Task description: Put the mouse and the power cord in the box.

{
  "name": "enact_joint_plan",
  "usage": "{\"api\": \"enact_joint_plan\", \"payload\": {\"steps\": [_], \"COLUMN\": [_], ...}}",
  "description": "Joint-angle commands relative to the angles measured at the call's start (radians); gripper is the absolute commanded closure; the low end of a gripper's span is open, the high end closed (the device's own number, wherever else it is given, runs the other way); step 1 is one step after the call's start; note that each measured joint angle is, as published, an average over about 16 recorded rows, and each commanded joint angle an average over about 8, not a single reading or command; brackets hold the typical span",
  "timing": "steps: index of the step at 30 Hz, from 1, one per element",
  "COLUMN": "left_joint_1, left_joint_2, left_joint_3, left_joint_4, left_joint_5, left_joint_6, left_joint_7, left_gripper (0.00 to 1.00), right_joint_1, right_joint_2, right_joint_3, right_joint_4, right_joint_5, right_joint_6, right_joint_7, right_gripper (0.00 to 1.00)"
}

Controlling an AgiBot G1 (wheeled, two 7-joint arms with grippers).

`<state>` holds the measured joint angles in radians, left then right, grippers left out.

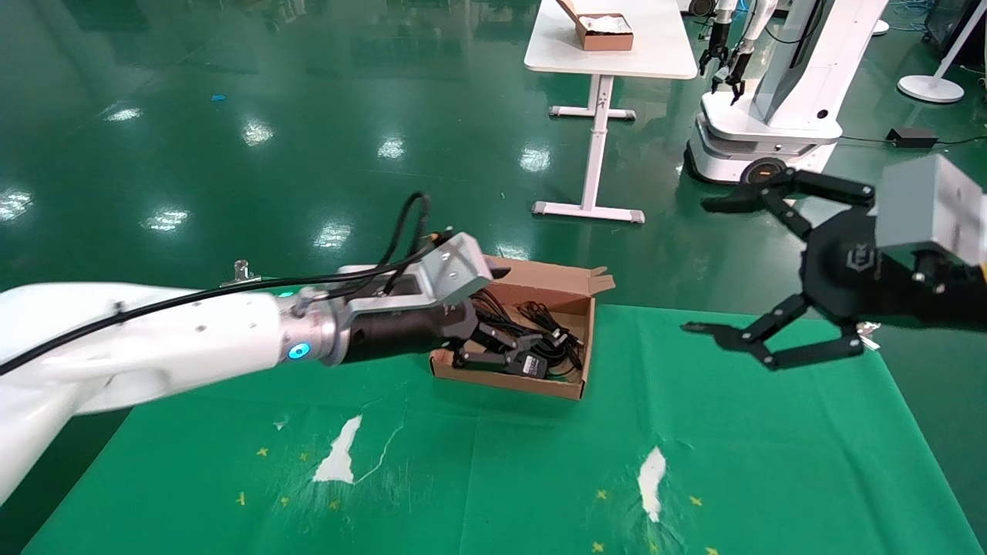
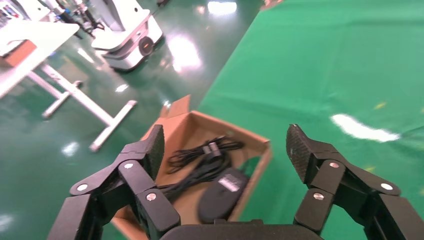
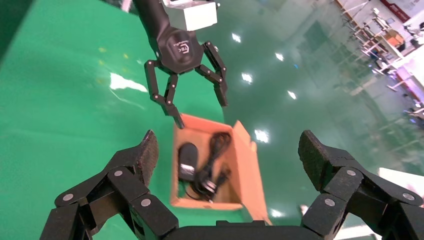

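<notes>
Your mouse (image 3: 187, 161) and power cord (image 3: 212, 167) both lie inside the box (image 1: 580, 362) at the counter's (image 1: 694, 462) far edge. Your left hand (image 1: 501, 351) hangs wide open and empty just over the box, and your right hand (image 1: 759, 270) waits wide open and empty off to the side. If you pull the left hand out low, a finger could catch the cord or bump the box and tip things out.

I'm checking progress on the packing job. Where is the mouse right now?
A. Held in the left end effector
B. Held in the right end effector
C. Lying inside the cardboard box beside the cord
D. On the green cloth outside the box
C: the mouse lies inside the box next to the power cord, while the left end effector and right end effector are both open and empty.
</notes>
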<state>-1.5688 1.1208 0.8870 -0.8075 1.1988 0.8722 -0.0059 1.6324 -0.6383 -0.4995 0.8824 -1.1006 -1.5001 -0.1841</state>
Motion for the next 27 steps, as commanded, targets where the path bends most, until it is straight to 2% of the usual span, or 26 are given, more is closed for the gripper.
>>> {"api": "enact_joint_plan", "payload": {"steps": [1, 27], "left_joint_1": [0.025, 0.346], "left_joint_2": [-0.026, -0.356], "left_joint_3": [-0.030, -0.425], "left_joint_4": [-0.024, -0.333], "left_joint_5": [-0.023, -0.327], "left_joint_6": [0.031, 0.436], "left_joint_7": [-0.009, -0.127], "left_gripper": [0.00, 0.00], "right_joint_1": [-0.027, -0.371], "right_joint_2": [0.001, 0.018], "right_joint_3": [0.010, 0.146], "right_joint_4": [0.019, 0.267], "right_joint_5": [0.018, 0.246], "right_joint_6": [0.000, 0.003], "right_joint_7": [0.018, 0.247], "right_gripper": [0.00, 0.00]}}
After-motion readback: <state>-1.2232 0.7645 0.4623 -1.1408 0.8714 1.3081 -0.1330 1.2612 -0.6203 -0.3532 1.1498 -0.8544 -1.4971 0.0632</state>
